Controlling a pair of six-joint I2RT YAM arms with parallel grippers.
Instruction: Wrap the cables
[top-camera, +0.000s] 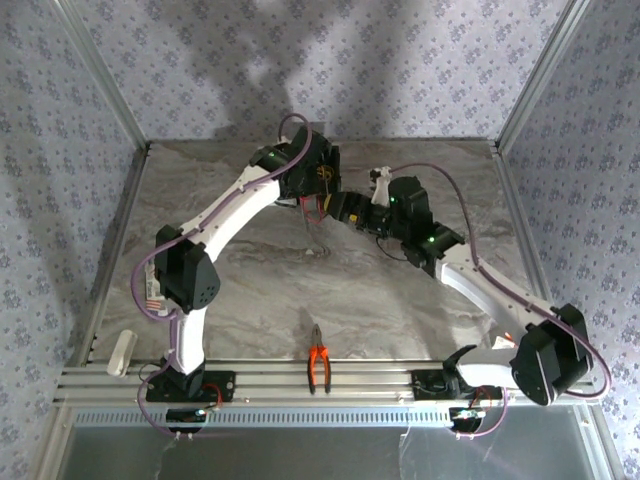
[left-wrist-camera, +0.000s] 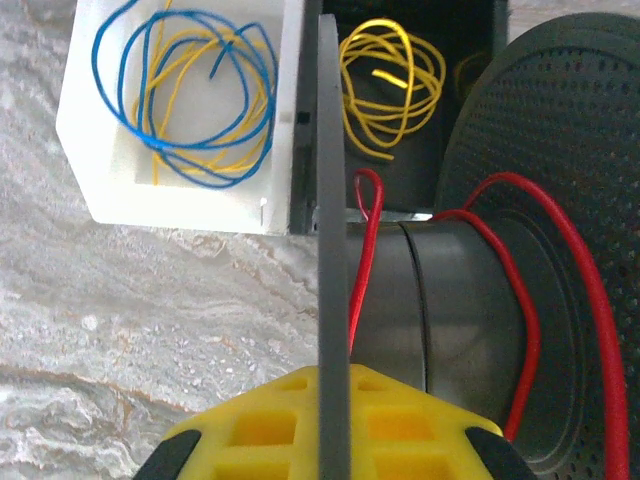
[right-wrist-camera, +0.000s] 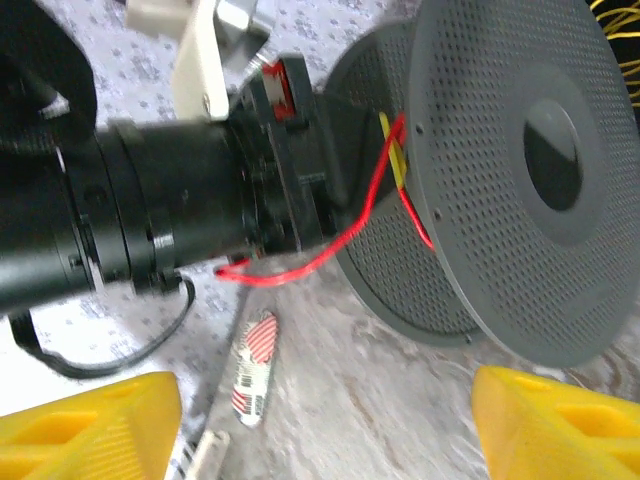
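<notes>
In the top view, the left gripper (top-camera: 316, 182) and right gripper (top-camera: 350, 207) sit close together over the far middle of the table (top-camera: 250, 290). A bit of red wire (top-camera: 310, 207) shows just beside the left gripper, on the side facing the right one. From here I cannot tell whether either gripper is spread or pressed together. Pliers (top-camera: 319, 365) lie well behind both, at the near rail.

In the left wrist view, the left gripper (left-wrist-camera: 333, 410) pinches the thin edge of one spool (left-wrist-camera: 560, 150) flange, with a yellow finger (left-wrist-camera: 250, 430) on each side of it. The red wire (left-wrist-camera: 365, 270) runs just beyond the fingertips, on the right side of the pinched flange. One strand climbs along the flange to a small loop. Others lie slack over the grey core and arc across the far flange. Past the spool, a white tray (left-wrist-camera: 90, 170) holds blue wire (left-wrist-camera: 130, 90) and yellow wire. A dark bin beside it holds a yellow coil (left-wrist-camera: 395, 75).

In the right wrist view, the right gripper (right-wrist-camera: 325, 430) is spread wide. The spool (right-wrist-camera: 520, 180) stands on edge ahead and to its right, clear of the fingers (right-wrist-camera: 90, 420). The red wire (right-wrist-camera: 340, 235) comes out from between the flanges and sags leftward. It ends ahead of the left finger, under the black left arm (right-wrist-camera: 170, 210), apart from both fingers. A red-striped label (right-wrist-camera: 255, 365) lies on the table just ahead, nearer the left finger.
</notes>
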